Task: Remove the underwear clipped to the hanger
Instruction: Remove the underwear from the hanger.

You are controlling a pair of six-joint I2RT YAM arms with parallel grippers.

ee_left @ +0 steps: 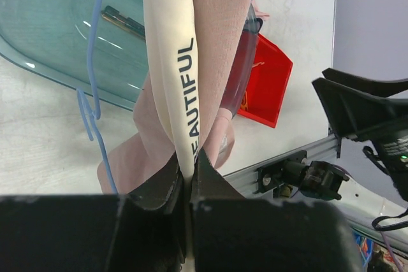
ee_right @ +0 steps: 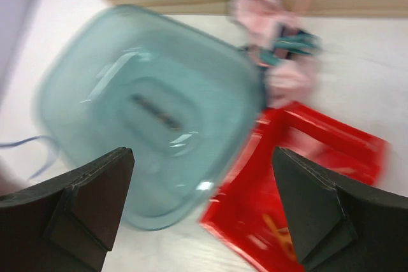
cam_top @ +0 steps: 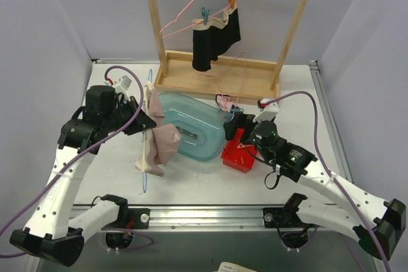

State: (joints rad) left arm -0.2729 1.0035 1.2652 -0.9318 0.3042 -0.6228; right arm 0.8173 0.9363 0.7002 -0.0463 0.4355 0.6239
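Observation:
Black underwear with a beige waistband hangs clipped to a pink hanger on the wooden rack. My left gripper is shut on the cream waistband of a pale pink underwear, which droops over the near left rim of the teal tub. Over the gap between tub and red box, my right gripper stands open with nothing between its jaws. A small pink underwear bundle with a teal clip lies by the rack base.
A blue hanger hangs in the air with the held cloth. The teal tub and red box sit side by side mid-table. The right wrist view is blurred. Grey walls close in both sides.

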